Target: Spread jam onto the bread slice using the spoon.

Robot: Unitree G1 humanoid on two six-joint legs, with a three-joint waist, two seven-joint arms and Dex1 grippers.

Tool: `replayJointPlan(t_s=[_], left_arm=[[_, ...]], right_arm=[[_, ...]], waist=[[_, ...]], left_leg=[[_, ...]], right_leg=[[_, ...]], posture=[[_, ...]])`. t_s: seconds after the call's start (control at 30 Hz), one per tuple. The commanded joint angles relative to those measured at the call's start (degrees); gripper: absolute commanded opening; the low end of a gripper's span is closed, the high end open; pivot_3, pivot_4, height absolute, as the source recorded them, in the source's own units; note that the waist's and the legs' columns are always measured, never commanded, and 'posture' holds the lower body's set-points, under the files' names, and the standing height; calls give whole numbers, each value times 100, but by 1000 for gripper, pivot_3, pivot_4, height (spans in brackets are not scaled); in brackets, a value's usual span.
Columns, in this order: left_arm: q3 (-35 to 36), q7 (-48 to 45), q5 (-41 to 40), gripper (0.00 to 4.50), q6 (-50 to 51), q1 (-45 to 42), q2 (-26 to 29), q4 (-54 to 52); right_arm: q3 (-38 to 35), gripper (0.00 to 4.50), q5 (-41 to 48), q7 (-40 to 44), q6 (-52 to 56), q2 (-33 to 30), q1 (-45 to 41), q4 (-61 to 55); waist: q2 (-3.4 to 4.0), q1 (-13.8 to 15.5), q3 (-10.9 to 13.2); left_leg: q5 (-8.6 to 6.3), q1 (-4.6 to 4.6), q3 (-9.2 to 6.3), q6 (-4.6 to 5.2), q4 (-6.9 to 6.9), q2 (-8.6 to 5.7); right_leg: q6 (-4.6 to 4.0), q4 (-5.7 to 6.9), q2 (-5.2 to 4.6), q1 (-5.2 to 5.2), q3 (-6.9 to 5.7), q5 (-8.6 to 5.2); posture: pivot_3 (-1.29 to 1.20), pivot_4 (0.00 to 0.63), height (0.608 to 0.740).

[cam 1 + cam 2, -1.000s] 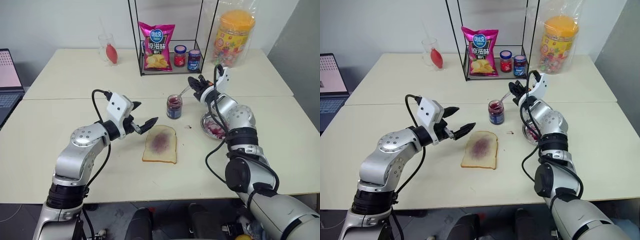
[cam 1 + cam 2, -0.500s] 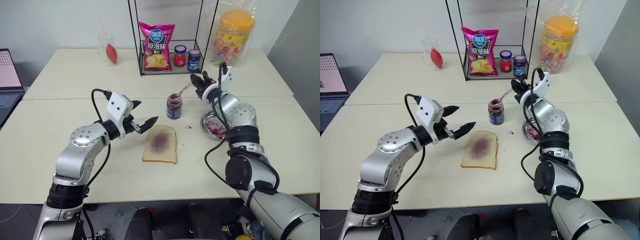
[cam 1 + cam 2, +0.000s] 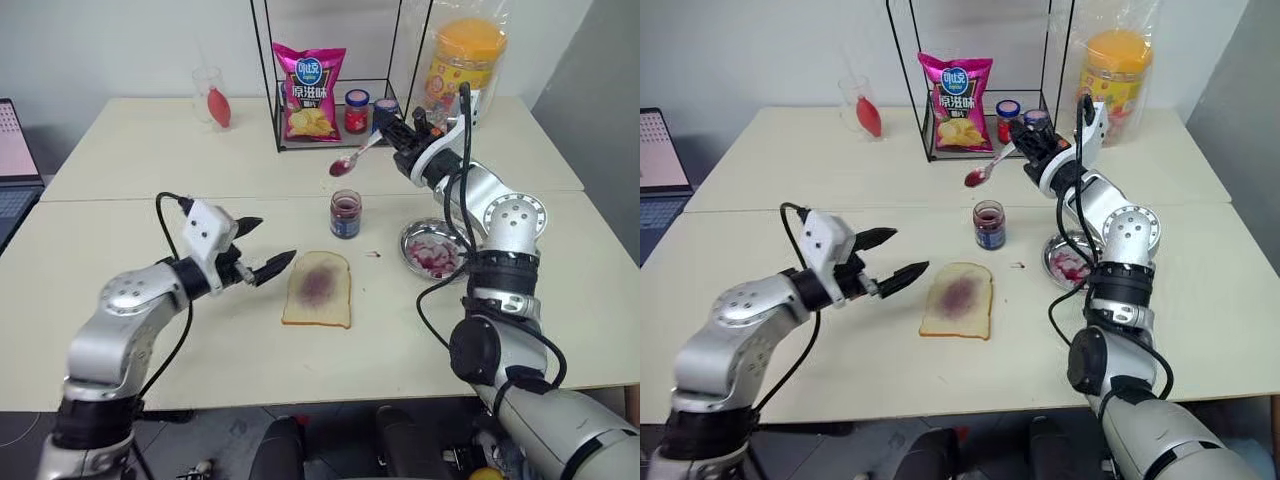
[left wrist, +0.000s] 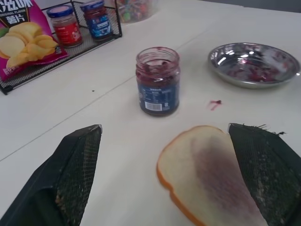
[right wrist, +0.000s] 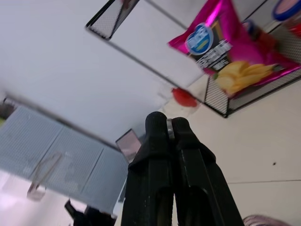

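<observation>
Since a second ago the right claw (image 3: 400, 140) has risen from beside the jam jar (image 3: 346, 214) and now holds the spoon (image 3: 355, 158) in the air above and behind the jar, in front of the wire rack (image 3: 330, 75). Its fingers are clamped tight on the spoon's handle, and the jam-stained bowl points away from the claw toward the robot's left, tilted slightly downward, well clear of the jar's open mouth. The left claw (image 3: 258, 246) has pulled back a little toward the robot's left, away from the bread slice (image 3: 318, 288).

That left claw stands wide apart and grips nothing; its fingertips (image 4: 80, 155) point at the bread slice, which lies flat on the tabletop (image 3: 150, 220) just past them, near but not touching. In the left wrist view the slice sits between the two spread fingers, closer to one of them, with its purple smear in the middle. The jam jar stands upright beyond the bread, farther from the left claw, lid off, dark jam showing through the glass above the blue label.

Below the right claw and toward the robot, a small metal dish (image 3: 432, 250) smeared with jam rests on the tabletop beside the jar. A bag of chips (image 3: 309, 92) and two small lidded jars (image 3: 357, 110) sit in the rack behind the raised spoon.
</observation>
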Motion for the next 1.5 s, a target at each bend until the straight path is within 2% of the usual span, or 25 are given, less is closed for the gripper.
replayJointPlan(t_s=[0.03, 0.17, 0.3, 0.67, 1.13, 1.37, 1.5], left_arm=[[348, -252, -138, 4500, -106, 505, 264, -405], [344, -726, -91, 4500, -274, 1309, 592, -605], [354, -1201, 77, 4500, -704, 2200, 811, -689], [99, -1162, 371, 4500, -1182, 2117, 704, -469], [-129, -994, 401, 4500, -1122, 1792, 595, -504], [-194, -979, 435, 4500, -1206, 1671, 573, -361], [-175, -974, 480, 4500, -1355, 1639, 535, -202]], right_arm=[[806, 7, 213, 250, 475, 54, 641, -1324], [1453, 7, 52, 466, 473, 88, 1258, -1949], [2415, 7, -502, 911, 184, -99, 1743, -2335], [3451, 7, -1649, 1543, -795, -108, 2082, -1899], [3799, 7, -2721, 2186, -1794, -326, 2133, -1274], [3846, 7, -3312, 2263, -2307, -687, 2130, -1440], [3658, 7, -3174, 2226, -2099, -761, 2143, -1882]], waist=[[-2, -1, -1], [-4, -8, -3], [-4, -28, -3], [-13, -13, -8], [-15, -8, -9], [-16, 28, -10], [-16, 35, -10]], left_leg=[[0, 0, 0, 0, 2, 0], [0, 3, 2, 0, 0, 0], [0, 3, 13, 0, -2, 7], [1, 4, 16, 0, 2, 9], [1, 4, 15, 0, 1, 10], [1, 5, 14, -1, 4, 7], [2, 5, 12, -1, 6, 7]], right_leg=[[0, 0, 0, -1, 1, 0], [-6, 0, -1, 0, 3, -7], [-23, 1, 0, -11, 5, -19], [2, 2, 1, -13, 5, -32], [2, 3, 1, -13, 3, -32], [4, 3, 0, -9, 3, -31], [6, 3, 0, -8, 4, -29]], posture=[[0, 150, 740], [0, 150, 740], [0, 150, 740], [0, 150, 740], [0, 150, 740], [0, 150, 740], [0, 150, 740]])
